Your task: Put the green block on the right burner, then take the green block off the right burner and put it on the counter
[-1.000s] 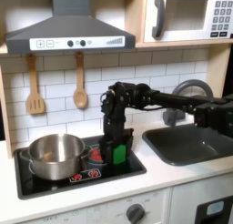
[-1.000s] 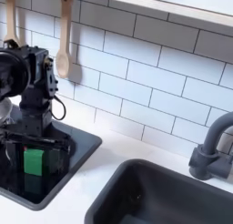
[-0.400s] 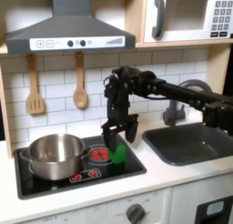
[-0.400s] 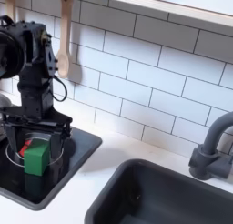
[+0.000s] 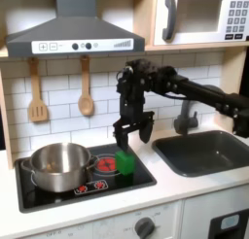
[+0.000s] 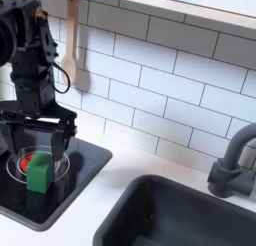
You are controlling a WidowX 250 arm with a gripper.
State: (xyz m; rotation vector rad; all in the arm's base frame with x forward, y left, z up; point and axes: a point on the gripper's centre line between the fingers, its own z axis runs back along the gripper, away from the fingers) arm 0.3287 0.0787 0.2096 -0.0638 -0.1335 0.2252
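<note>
- Two fingers of my gripper [image 6: 37, 138] hung spread apart, holding nothing, just above the green block [image 6: 39, 173].
- The green block [image 5: 125, 163] sat on the right burner [image 5: 106, 165], at its edge, beside the red.
- A steel pot [image 5: 57, 166] stood at the first exterior view's left; the counter [image 6: 110, 196] lay beside the stove.

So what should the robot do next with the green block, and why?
Probably rise clear of the green block first, then come back and close on it. The block sits alone on the right burner, with the open hand above it and not touching, so step one looks done. It still has to go onto the counter.
</note>
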